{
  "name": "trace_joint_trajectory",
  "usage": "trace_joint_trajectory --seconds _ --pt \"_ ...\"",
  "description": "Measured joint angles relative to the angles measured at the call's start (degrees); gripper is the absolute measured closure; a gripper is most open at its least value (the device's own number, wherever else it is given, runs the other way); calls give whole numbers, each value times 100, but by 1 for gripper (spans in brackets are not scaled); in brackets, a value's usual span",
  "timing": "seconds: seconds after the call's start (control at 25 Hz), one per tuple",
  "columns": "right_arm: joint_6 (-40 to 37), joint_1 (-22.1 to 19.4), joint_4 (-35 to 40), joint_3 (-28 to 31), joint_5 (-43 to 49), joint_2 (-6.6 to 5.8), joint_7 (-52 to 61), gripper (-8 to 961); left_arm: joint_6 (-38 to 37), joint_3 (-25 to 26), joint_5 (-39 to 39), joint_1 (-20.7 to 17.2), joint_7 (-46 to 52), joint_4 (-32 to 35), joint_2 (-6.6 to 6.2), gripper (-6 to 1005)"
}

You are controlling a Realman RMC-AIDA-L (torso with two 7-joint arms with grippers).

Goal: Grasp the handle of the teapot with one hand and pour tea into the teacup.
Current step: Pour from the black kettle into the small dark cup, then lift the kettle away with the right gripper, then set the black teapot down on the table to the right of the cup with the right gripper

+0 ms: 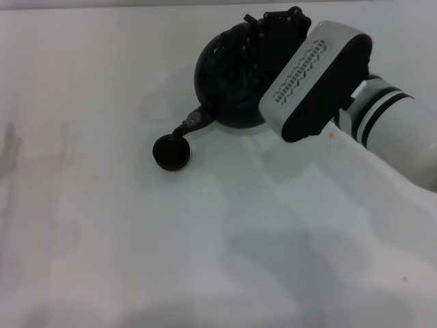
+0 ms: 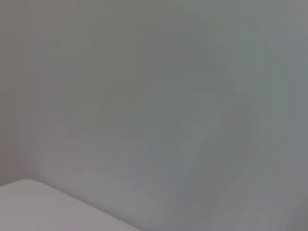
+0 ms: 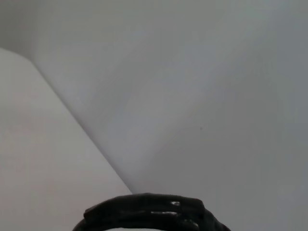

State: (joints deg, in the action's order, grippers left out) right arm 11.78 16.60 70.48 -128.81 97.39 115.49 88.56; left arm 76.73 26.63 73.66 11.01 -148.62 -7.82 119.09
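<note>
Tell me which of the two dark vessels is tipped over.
The large round black teapot, held by the right gripper, spout down over the tiny dark teacup, which sits upright.

We see the teapot (image 1: 229, 82) tilted over the far side of the table (image 1: 136, 239). The teacup (image 1: 171, 152) sits on the table just left and nearer, its spout (image 1: 189, 124) directly above it.

The teapot (image 1: 229, 82) looks black and shiny. Its handle (image 3: 149, 211) is bumpy with small shiny spots. The teacup (image 1: 171, 152) is dark and dull. The table (image 1: 205, 246) is white and smooth.
</note>
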Motion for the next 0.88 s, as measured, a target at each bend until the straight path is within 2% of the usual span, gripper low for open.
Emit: trace_joint_trajectory --seconds 0.16,0.48,0.88 --pt "-243 -86 92 186 -385 -4 2 842 2 0 -2 -2 0 0 0 196" --pt "-1178 -506 273 1063 -1248 -10 4 841 5 0 -10 -17 0 4 0 197" --pt "-2802 -959 -86 2601 -2015 -10 4 841 25 0 -4 -26 0 16 0 196"
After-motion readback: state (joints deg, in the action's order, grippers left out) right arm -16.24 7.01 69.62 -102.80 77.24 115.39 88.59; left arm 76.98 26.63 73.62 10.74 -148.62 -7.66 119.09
